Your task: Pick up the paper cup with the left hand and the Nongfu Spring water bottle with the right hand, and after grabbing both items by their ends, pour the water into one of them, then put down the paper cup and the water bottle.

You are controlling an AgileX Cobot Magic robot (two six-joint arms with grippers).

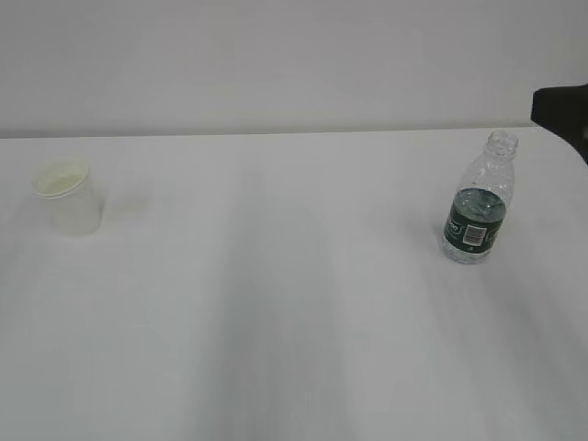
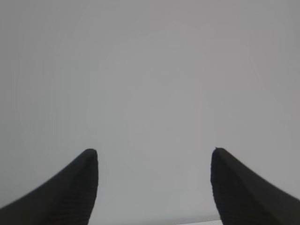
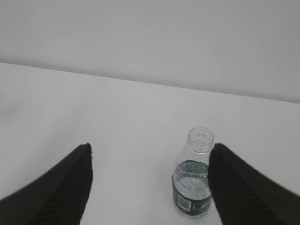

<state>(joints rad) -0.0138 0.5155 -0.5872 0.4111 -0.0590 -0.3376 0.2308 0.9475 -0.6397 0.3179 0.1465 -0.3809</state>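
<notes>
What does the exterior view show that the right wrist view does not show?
Only the exterior view shows the cup, standing upright at the table's left; the dark piece at that view's right edge is part of the right end effector. Only the right wrist view shows both fingers of the right end effector, open, with the bottle well beyond it, partly hidden by its right finger. Both show the uncapped bottle upright on the white table, and the pale wall behind.

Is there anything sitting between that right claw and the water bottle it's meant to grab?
Nothing visible. The water bottle stands upright, alone on the white table, well beyond the open right gripper, partly hidden by its right-hand finger.
</notes>
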